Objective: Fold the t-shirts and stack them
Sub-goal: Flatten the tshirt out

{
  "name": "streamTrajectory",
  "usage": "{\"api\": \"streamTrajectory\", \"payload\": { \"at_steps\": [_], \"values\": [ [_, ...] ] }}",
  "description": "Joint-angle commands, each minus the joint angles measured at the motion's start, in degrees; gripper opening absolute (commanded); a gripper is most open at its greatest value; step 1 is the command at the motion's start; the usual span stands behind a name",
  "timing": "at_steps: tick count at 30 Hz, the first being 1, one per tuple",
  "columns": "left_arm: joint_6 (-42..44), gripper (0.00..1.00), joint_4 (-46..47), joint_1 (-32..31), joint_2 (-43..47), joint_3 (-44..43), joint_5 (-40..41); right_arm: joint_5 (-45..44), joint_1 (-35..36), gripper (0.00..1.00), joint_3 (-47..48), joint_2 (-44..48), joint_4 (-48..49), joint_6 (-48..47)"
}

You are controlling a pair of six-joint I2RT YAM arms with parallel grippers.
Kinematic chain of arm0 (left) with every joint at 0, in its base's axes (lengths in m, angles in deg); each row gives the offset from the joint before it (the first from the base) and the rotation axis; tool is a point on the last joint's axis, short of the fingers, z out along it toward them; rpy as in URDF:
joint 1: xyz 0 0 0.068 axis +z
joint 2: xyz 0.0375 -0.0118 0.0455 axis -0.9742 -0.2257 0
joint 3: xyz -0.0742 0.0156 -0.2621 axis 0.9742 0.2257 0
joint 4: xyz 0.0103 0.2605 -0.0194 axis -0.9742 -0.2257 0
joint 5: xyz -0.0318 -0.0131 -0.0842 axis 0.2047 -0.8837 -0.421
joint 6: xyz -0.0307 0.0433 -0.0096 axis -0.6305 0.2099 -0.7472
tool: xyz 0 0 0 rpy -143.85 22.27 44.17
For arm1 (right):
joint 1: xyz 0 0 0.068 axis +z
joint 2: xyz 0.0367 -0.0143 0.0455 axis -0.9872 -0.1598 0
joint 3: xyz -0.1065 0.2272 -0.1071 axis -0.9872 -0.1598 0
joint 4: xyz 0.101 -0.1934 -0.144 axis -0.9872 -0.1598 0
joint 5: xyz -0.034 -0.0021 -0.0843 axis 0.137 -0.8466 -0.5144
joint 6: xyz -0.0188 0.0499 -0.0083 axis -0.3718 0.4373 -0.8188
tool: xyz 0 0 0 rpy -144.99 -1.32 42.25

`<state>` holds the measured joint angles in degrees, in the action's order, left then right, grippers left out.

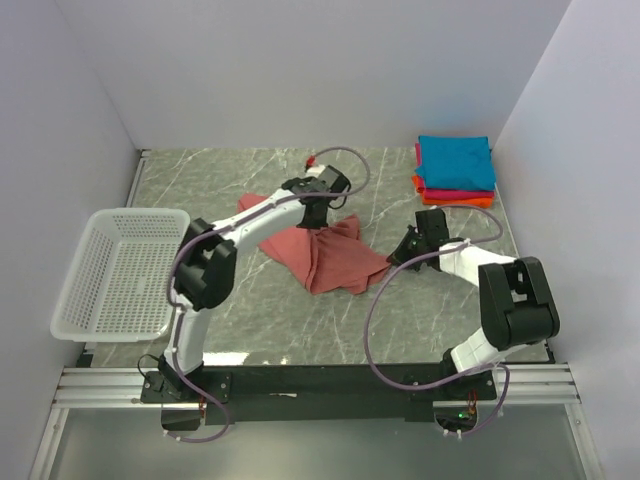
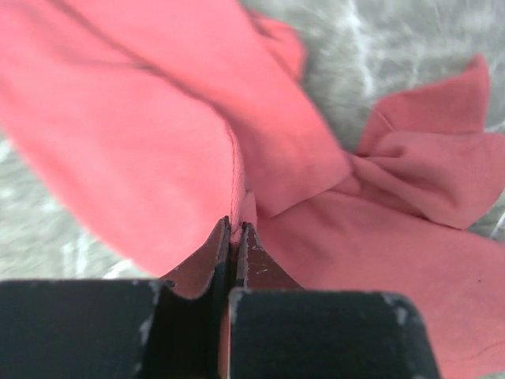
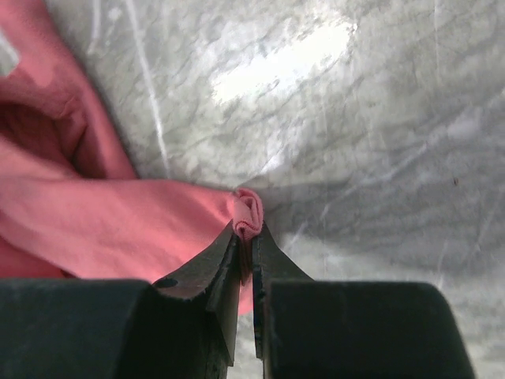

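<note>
Salmon shirt [image 1: 325,255] crumpled mid-tabletop [image 1: 250,172], pinched at upper fold by left jaws, at right corner by right jaws. Bare marble around. Folded stack [image 1: 455,170] far-right, basket [image 1: 120,270] at left edge. Left arm [image 1: 250,225] stretched forward, right arm [image 1: 470,265] bent inward.

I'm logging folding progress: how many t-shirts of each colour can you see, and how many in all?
salmon t-shirt, unfolded: 1
teal t-shirt, folded: 1
magenta t-shirt, folded: 1
orange t-shirt, folded: 1
Total: 4
</note>
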<state>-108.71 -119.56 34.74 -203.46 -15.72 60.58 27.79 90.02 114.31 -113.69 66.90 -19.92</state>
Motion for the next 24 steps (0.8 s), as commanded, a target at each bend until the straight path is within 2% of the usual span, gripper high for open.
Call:
{"api": "streamTrajectory", "payload": {
  "at_steps": [1,5,8,12,19,24],
  "values": [
    [-3.42,0.01,-0.87,1.08,8.96,1.90,4.71,-0.31,-0.33,0.00,-0.49,5.55,0.81,-2.32],
    [-5.18,0.01,0.19,1.26,16.78,5.32,8.31,-1.18,-0.34,0.00,0.91,12.40,-1.89,-3.90],
    [-6.41,0.01,1.15,1.70,23.81,6.21,11.22,-5.48,-0.33,0.00,3.54,20.65,-6.19,-5.13],
    [-5.19,0.01,3.35,2.14,34.08,4.19,13.86,-13.72,-0.34,0.00,12.48,33.38,-13.14,-6.71],
    [1.05,0.01,9.85,1.96,48.25,-0.46,8.51,-21.30,-0.34,0.00,32.71,45.27,-21.50,-11.54],
    [4.57,0.01,16.09,1.79,58.45,-1.61,-4.49,-18.86,-0.34,0.00,49.47,47.74,-25.99,-16.11]
  ]
}}
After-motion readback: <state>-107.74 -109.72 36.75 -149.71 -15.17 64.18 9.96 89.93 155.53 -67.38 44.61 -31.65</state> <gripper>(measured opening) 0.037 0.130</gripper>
